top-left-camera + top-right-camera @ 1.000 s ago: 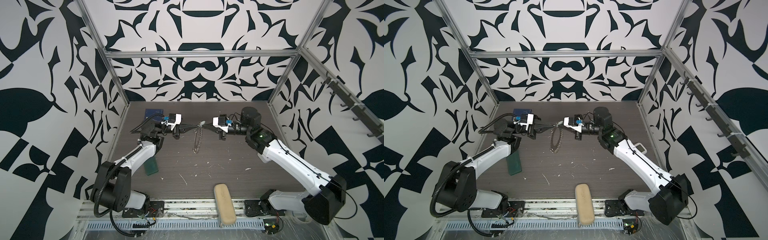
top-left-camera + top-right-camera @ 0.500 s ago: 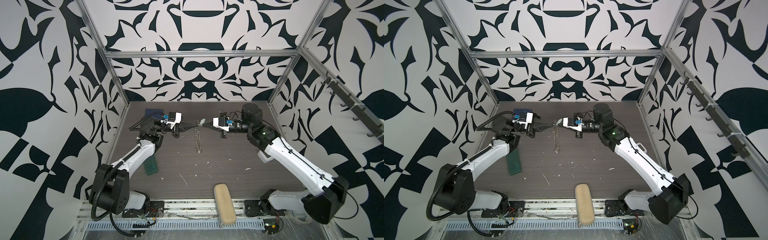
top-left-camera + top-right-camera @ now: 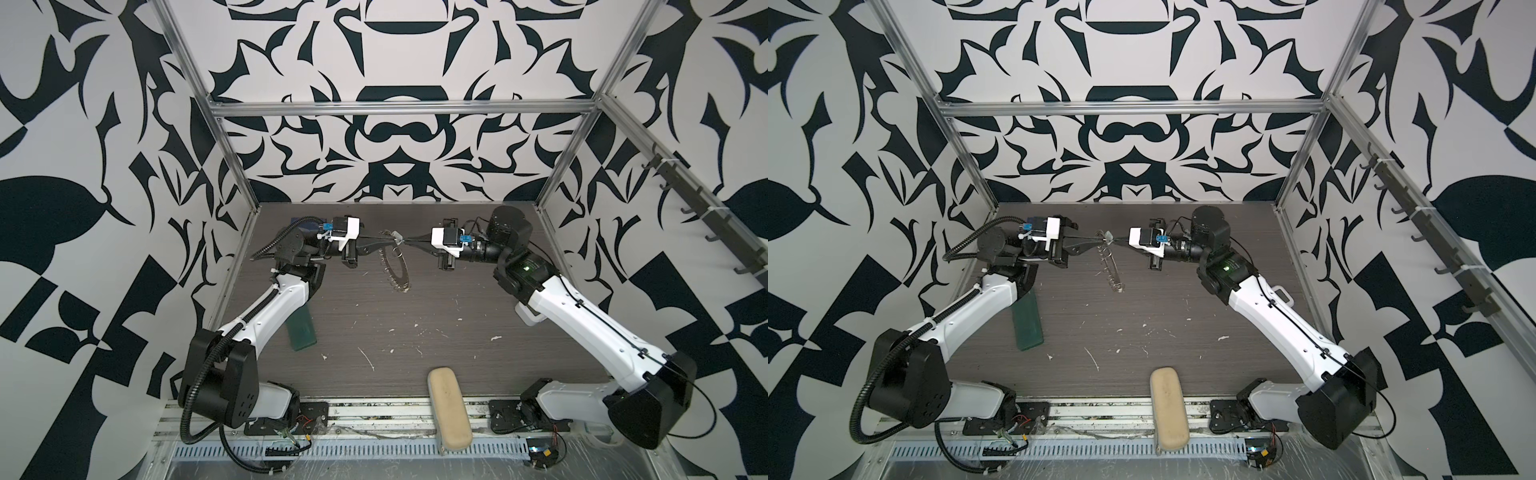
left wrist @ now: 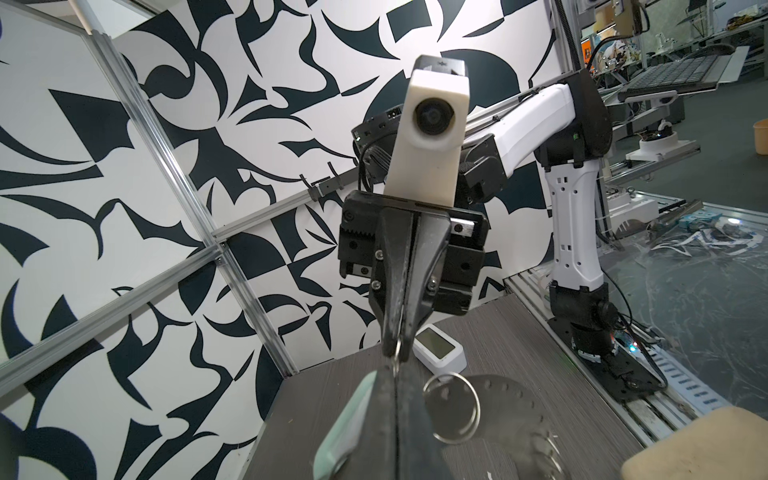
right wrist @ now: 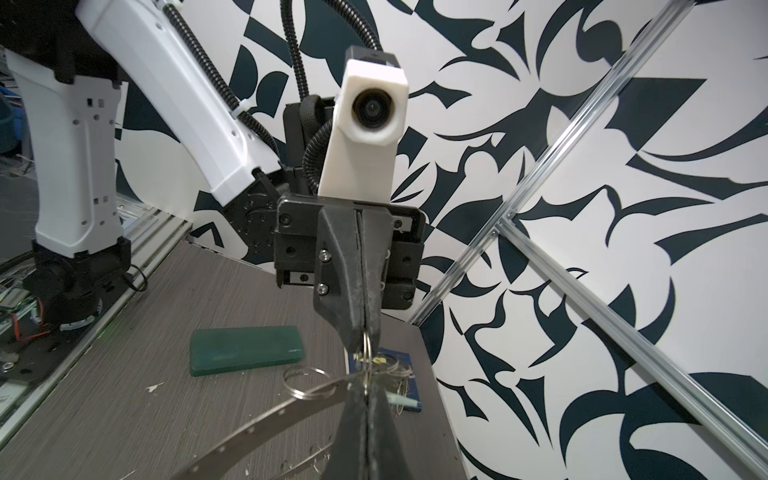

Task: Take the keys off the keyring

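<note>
My left gripper (image 3: pixel 388 240) and right gripper (image 3: pixel 408 241), both clamped shut, pinch the top of the keyring (image 3: pixel 398 272) from opposite sides above the counter (image 3: pixel 457 299), so the hoop hangs below and the keys (image 3: pixel 397 237) sit between my tips, I judge for pulling apart.

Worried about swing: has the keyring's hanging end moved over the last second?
Yes. In a top view the lower end of the keyring has shifted up the picture and slightly right, away from the tan case at the front edge.
</note>
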Robot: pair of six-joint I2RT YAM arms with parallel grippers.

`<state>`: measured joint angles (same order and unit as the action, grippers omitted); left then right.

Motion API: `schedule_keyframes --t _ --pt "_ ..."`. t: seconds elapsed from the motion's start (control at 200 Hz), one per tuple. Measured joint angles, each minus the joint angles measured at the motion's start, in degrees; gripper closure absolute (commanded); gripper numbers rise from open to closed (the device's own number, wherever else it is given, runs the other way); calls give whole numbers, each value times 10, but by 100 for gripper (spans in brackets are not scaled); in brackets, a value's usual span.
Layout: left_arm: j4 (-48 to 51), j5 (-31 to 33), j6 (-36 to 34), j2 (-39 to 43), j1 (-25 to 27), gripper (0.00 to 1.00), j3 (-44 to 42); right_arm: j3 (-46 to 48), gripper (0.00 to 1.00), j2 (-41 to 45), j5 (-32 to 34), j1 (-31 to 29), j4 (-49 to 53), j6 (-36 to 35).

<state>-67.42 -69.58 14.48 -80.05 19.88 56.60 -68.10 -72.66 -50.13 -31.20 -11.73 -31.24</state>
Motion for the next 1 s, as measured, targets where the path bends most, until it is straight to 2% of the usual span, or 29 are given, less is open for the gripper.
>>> schedule_keyframes --t 0.175,0.63,1.0 --pt "2 1 27 -3 0 100 25 2 100 2 2 0 -38 14" --pt "13 -6 97 -10 24 100 109 -29 100 29 -5 1 -44 63" --pt "32 -8 113 -9 35 100 138 -31 100 40 -13 1 -70 89"
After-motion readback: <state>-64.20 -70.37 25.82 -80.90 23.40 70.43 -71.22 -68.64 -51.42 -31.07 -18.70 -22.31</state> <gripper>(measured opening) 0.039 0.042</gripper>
